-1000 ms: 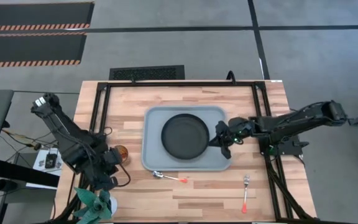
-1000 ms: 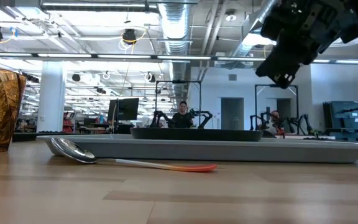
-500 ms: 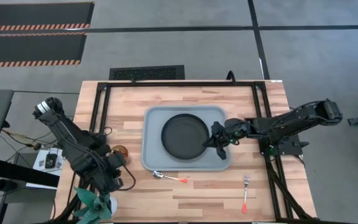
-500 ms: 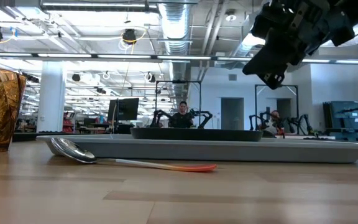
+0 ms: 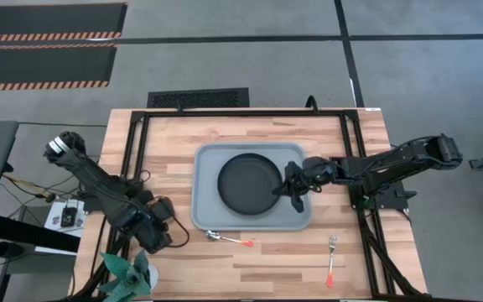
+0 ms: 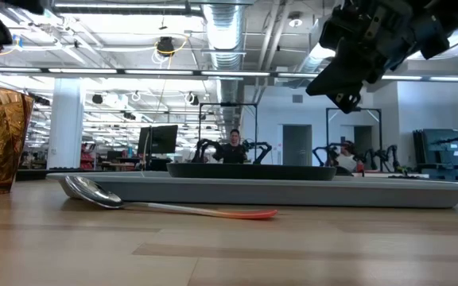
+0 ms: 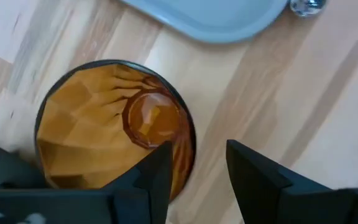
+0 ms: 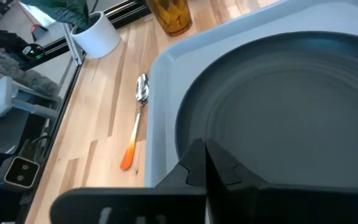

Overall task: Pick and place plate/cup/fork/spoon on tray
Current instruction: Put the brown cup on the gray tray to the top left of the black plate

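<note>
Just beside the left hand (image 7: 194,171), fingers apart, the cup (image 7: 114,121); right hand (image 8: 205,163) pressed together above the plate (image 8: 291,106).

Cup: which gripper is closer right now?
Left. The left gripper hangs just beside the cup, fingers open, on the wood beside the tray. The right gripper is across the tray, at the plate's right edge.

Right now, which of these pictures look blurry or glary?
Left wrist view: the cup shows softly on the left, the left tool dark and blurred. Low view: ceiling lights glare, the spoon shines. Right wrist view: the plate is matte, the right tool blurred.
</note>
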